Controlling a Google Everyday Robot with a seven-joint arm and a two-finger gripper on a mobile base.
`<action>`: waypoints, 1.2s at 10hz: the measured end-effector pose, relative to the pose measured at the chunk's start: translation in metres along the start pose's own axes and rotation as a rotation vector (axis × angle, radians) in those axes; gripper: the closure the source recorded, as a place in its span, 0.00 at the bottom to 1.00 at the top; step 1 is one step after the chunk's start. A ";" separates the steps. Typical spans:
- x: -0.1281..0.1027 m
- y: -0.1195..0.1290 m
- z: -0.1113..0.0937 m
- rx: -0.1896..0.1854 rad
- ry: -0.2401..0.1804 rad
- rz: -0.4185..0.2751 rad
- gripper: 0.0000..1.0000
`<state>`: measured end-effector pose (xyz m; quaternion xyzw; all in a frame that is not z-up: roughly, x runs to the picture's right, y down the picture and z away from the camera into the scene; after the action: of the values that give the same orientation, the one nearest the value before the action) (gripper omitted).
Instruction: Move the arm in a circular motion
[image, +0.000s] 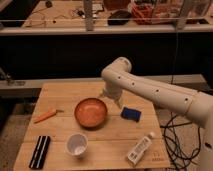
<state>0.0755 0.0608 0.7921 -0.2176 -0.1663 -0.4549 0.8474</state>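
The arm (155, 92) is cream-white with thick smooth links and small dark dots. It reaches in from the right edge over the wooden table (100, 147). Its rounded elbow (118, 70) is above the table's back middle. From there a short link points down to the gripper (114, 98), its two fingers spread wide open just behind the right rim of an orange bowl (91, 112) and left of a blue sponge (131, 114). The gripper holds nothing that I can see.
On the table lie a carrot (45, 115) at the left, a white cup (76, 144) at the front, a black flat object (40, 151) at the front left and a white bottle (140, 148) at the front right. Black cables (177, 137) hang right of the table. A railing runs behind.
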 end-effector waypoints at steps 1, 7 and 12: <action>0.016 0.018 -0.001 -0.001 0.010 0.043 0.20; 0.040 0.119 -0.016 -0.040 0.048 0.235 0.20; -0.054 0.138 -0.029 -0.042 0.009 0.211 0.20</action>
<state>0.1653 0.1515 0.7113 -0.2497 -0.1291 -0.3675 0.8865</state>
